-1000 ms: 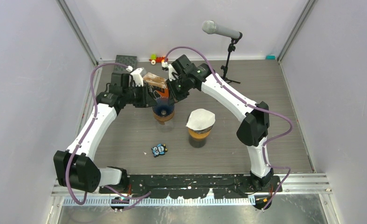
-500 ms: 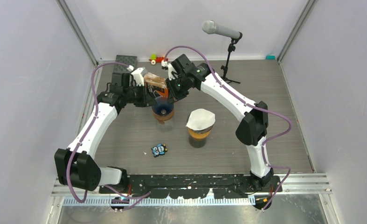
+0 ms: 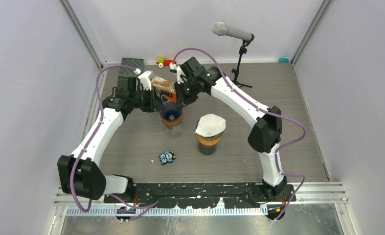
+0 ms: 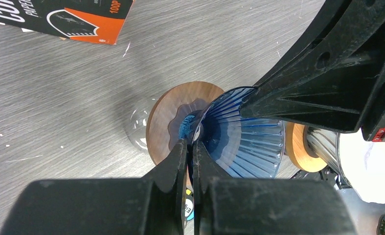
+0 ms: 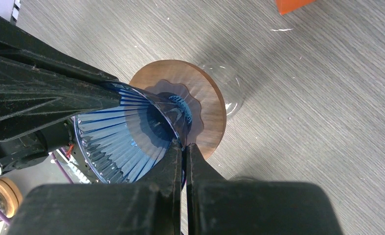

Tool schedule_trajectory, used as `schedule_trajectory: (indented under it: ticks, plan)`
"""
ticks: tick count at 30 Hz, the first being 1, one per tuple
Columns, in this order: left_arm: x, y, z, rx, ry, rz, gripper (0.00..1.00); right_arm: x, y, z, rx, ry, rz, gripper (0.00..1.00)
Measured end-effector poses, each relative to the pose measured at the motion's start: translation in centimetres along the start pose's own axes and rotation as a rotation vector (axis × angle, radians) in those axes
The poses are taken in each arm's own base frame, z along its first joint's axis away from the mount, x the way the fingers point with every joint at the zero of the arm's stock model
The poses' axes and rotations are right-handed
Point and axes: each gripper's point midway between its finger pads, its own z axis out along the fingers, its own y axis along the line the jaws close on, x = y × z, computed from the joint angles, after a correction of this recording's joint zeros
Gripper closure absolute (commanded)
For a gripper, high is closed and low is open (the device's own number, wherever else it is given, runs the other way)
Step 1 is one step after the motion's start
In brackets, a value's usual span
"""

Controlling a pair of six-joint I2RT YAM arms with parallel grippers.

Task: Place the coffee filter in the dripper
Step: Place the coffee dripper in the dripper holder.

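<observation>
Left claw: my left claw [image 4: 190,144] is nearly closed, with only the thin wall of the blue dripper [image 4: 244,142] pinched between its tips.
Right claw: the right claw [image 5: 183,147] is clamped the same way on the opposite side of the rim, its tips almost meeting.
Blue dripper: a ribbed, see-through cone with a round wooden base [image 4: 161,122]. It is held between both claws above a glass carafe [image 4: 136,125], left of centre on the desk [image 3: 131,142]. I cannot tell whether it is seated on the glass or raised off it.
Inside the cone: I see bare blue ribs.
Coffee filter: a white paper filter [image 3: 210,124] lies flat across the top of a second dripper on its carafe [image 3: 208,143], near the held dripper on its right and apart from both claws.
Filter box: the orange and black filter box [image 4: 68,19] lies just behind the dripper.
Small object: a small blue and black item [image 3: 167,157] lies nearer the arm bases. I cannot make out what it is.
Back of desk: a microphone on a stand [image 3: 233,32] is at the far right.
</observation>
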Motion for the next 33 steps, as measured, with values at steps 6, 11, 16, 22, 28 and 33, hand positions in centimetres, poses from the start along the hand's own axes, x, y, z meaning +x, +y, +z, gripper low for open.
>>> schedule_trajectory:
  ticks: [6,11,16,22,28,33]
  plan:
    - [0.02,0.03,0.13,0.004,-0.010,0.019,1.00,0.06,-0.07,0.13,-0.005,-0.015,0.002,0.99]
    - [0.05,0.07,0.19,0.006,-0.019,0.041,1.00,0.04,-0.11,0.20,-0.007,-0.030,-0.001,0.99]
    - [0.15,0.13,0.17,0.002,-0.036,0.063,1.00,0.04,-0.01,0.28,0.000,-0.047,-0.012,0.99]
    - [0.33,0.30,0.39,-0.004,-0.049,0.088,1.00,0.01,0.03,0.33,0.022,-0.068,-0.029,0.99]
    - [0.41,0.45,0.53,-0.013,-0.054,0.097,1.00,-0.03,0.02,0.40,0.037,-0.082,-0.038,1.00]
    - [0.45,0.54,0.62,-0.017,-0.055,0.103,1.00,-0.07,-0.01,0.43,0.041,-0.085,-0.040,0.99]
